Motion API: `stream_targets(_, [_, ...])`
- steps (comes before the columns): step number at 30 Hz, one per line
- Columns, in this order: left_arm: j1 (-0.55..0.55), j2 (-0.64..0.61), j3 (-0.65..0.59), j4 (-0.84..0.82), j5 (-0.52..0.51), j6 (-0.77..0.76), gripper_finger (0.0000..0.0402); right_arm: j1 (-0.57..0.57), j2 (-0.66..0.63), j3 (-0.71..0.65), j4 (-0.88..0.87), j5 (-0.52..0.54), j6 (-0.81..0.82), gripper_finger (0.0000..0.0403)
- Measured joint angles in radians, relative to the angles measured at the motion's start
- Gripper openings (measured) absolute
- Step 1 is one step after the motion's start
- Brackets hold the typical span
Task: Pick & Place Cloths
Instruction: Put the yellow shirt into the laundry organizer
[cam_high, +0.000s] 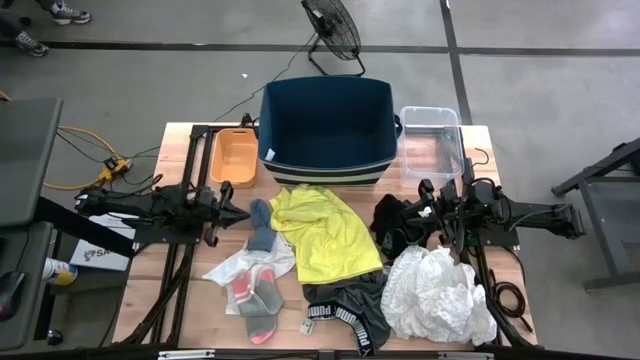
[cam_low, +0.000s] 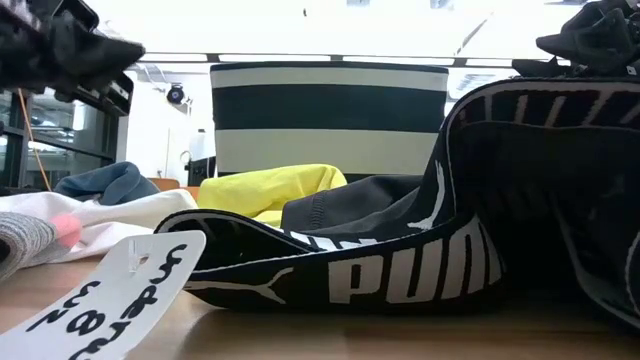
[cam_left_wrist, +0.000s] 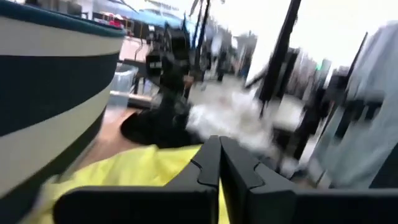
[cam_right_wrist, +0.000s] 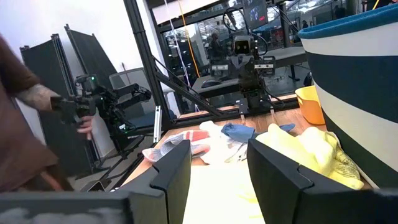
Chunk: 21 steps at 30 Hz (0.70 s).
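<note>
Several cloths lie on the table between my arms. They include a yellow shirt (cam_high: 325, 232) (cam_right_wrist: 298, 155), a crumpled white one (cam_high: 440, 295), dark grey shorts with a lettered waistband (cam_high: 345, 305) (cam_low: 400, 270), grey-pink socks (cam_high: 255, 295), a blue-grey piece (cam_high: 262, 225) and a black one (cam_high: 392, 222). My left gripper (cam_high: 245, 213) (cam_left_wrist: 219, 152) hovers shut at the table's left, pointing level at the yellow shirt. My right gripper (cam_high: 412, 218) (cam_right_wrist: 217, 152) hovers open at the right, beside the black cloth, with nothing between its fingers.
A big navy bin (cam_high: 325, 130) with a pale band stands at the table's far middle. An orange tray (cam_high: 235, 157) sits to its left and a clear plastic box (cam_high: 432, 140) to its right. A person's arm (cam_right_wrist: 37, 106) shows beyond the table's left side.
</note>
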Motion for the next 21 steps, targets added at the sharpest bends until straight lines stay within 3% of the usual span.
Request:
stream_targets(2, [0.000,0.000,0.000,0.057,-0.003,-0.109,0.0000,0.000,0.000,0.000,0.000,0.000,0.000,0.0149])
stream_targets(5, [0.000,0.000,0.002,0.151,-0.030,-0.152,0.0000,0.000,0.000,0.000,0.000,0.000,0.000,0.0149])
stream_targets(13, [0.000,0.089,0.144,0.176,-0.083,-0.015,0.0000,0.000,0.000,0.000,0.000,0.000,0.000,0.0149])
stream_targets(21, [0.000,0.301,0.279,0.165,-0.083,0.078,0.0000,0.000,0.000,0.000,-0.004,0.000,0.000,0.0149])
